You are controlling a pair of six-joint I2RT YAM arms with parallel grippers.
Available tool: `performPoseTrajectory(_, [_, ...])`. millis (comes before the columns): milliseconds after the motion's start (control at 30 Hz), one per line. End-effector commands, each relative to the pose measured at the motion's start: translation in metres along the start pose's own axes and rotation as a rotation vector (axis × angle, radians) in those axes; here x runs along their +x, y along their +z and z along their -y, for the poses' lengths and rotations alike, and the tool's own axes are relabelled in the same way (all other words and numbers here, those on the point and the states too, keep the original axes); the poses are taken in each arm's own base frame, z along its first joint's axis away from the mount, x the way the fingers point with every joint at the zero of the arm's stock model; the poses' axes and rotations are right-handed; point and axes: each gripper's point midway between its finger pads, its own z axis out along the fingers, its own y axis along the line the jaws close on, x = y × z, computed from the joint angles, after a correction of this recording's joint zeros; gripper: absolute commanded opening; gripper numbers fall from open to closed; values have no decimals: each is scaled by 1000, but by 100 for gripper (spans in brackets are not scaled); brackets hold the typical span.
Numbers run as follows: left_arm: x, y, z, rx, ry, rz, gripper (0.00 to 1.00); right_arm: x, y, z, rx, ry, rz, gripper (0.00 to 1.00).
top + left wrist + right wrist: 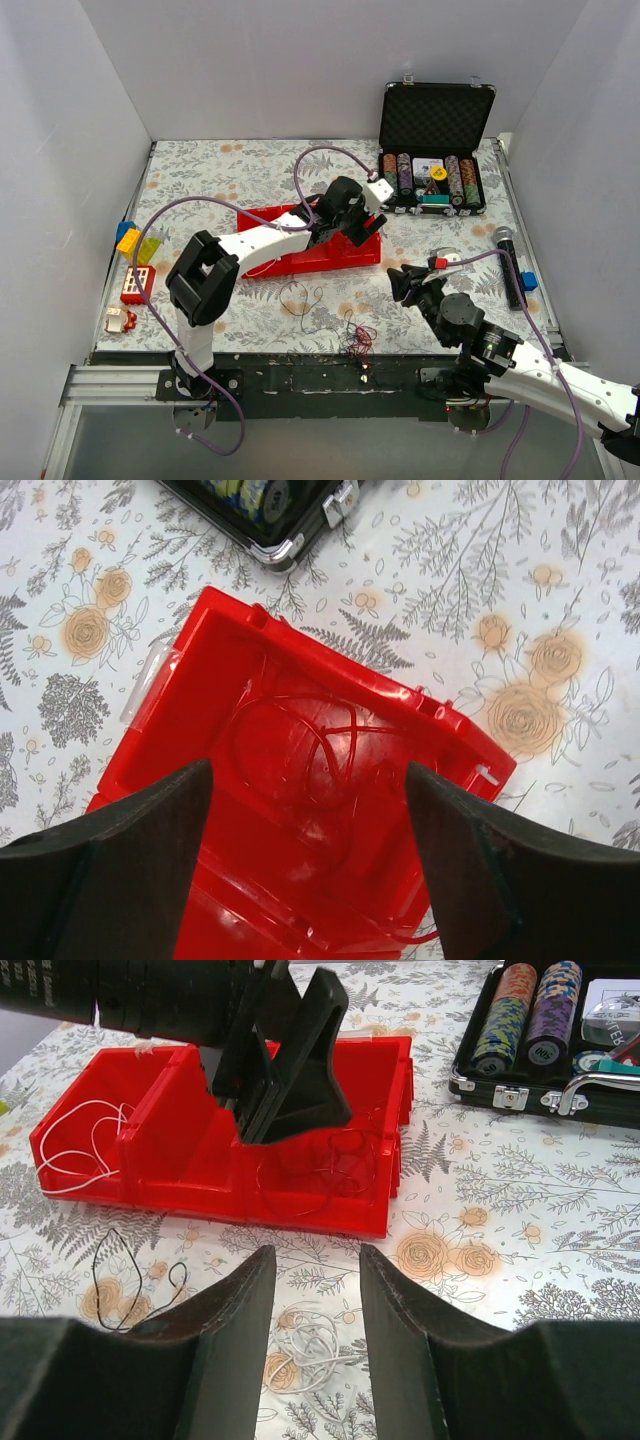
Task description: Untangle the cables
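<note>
A red tray (270, 262) lies mid-table. My left gripper (338, 225) hangs open and empty over its right compartment, where a thin red wire (330, 745) lies coiled; the wire also shows in the right wrist view (335, 1160). A white wire (75, 1145) lies in the tray's left compartment. My right gripper (315, 1252) is open and empty, high over the table in front of the tray. A loose white wire (315, 1345) lies on the cloth beyond its fingers. A black wire (300, 297) lies loose to the left. A red and black tangle (358, 338) sits at the near edge.
An open black case of poker chips (435, 150) stands at the back right. A microphone (508, 262) lies at the right edge. Coloured toy blocks (135, 262) sit at the left edge. White walls close in the table on three sides.
</note>
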Motion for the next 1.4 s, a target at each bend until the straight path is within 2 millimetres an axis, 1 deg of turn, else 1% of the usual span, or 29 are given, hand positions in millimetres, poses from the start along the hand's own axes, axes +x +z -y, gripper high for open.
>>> performPoseTrajectory(0, [-44, -28, -12, -5, -8, 85, 85, -26, 0, -7, -7, 55, 47, 48])
performPoseTrajectory(33, [-51, -35, -11, 6, -7, 100, 88, -26, 0, -7, -10, 55, 46, 49])
performPoseTrajectory(67, [-57, -43, -12, 7, -4, 116, 89, -26, 0, -7, -7, 55, 45, 49])
performPoseTrajectory(100, [-64, -52, -4, 61, 6, 136, 90, -24, 0, -6, -6, 51, 40, 49])
performPoseTrajectory(133, [-69, -63, -1, 84, 18, 150, 90, -26, -1, -6, -6, 54, 40, 49])
performPoseTrajectory(167, [-68, -72, 7, 130, 36, 159, 90, -25, -2, -6, -6, 56, 36, 49])
performPoseTrajectory(233, [-64, -102, 27, 251, 99, 185, 90, -25, -3, -5, -9, 61, 38, 50])
performPoseTrajectory(267, [-53, -115, 43, 335, 131, 187, 90, -25, -5, -5, -14, 65, 40, 50])
performPoseTrajectory(300, [-45, -131, 54, 399, 170, 204, 90, -24, -5, -4, -11, 69, 40, 50])
performPoseTrajectory(333, [-28, -142, 69, 472, 192, 195, 90, -22, -6, -3, -11, 68, 38, 50])
performPoseTrajectory(367, [-19, -156, 81, 525, 212, 202, 89, -21, -6, -3, -16, 75, 38, 49])
performPoseTrajectory(433, [12, -170, 107, 648, 220, 167, 86, -21, -7, -4, -23, 80, 40, 49])
performPoseTrajectory(467, [24, -174, 116, 687, 227, 155, 83, -20, -7, -4, -26, 82, 35, 49])
performPoseTrajectory(500, [39, -176, 125, 722, 231, 135, 79, -18, -8, -5, -29, 78, 29, 49])
performPoseTrajectory(533, [53, -178, 132, 746, 252, 121, 72, -17, -8, -5, -31, 77, 24, 49])
performPoseTrajectory(600, [73, -173, 140, 755, 299, 113, 55, -11, -8, -6, -36, 74, 7, 48])
performPoseTrajectory(633, [74, -167, 139, 730, 302, 127, 49, -8, -8, -6, -38, 76, -2, 48])
performPoseTrajectory(667, [73, -159, 137, 698, 286, 139, 47, -3, -8, -4, -30, 77, -16, 47])
performPoseTrajectory(733, [63, -142, 133, 643, 270, 180, 52, 5, -8, -2, -20, 87, -37, 48])
performPoseTrajectory(767, [52, -133, 129, 612, 252, 204, 53, 5, -8, -2, -16, 96, -33, 47])
performPoseTrajectory(833, [38, -115, 127, 591, 207, 221, 53, 8, -10, 2, -3, 100, -42, 48])
performPoseTrajectory(867, [28, -110, 127, 598, 194, 236, 54, 7, -11, 3, -3, 108, -37, 48])
performPoseTrajectory(967, [21, -93, 135, 652, 152, 221, 57, 3, -14, 6, 6, 113, -25, 48])
performPoseTrajectory(1100, [27, -77, 146, 700, 127, 192, 59, -4, -17, 10, 21, 115, -14, 48])
performPoseTrajectory(1133, [34, -69, 148, 706, 118, 169, 59, -5, -18, 10, 21, 117, -13, 47])
performPoseTrajectory(1233, [43, -51, 149, 703, 110, 131, 59, -12, -19, 11, 23, 122, 5, 47])
performPoseTrajectory(1367, [46, -35, 151, 710, 124, 115, 59, -15, -19, 11, 21, 120, 14, 47])
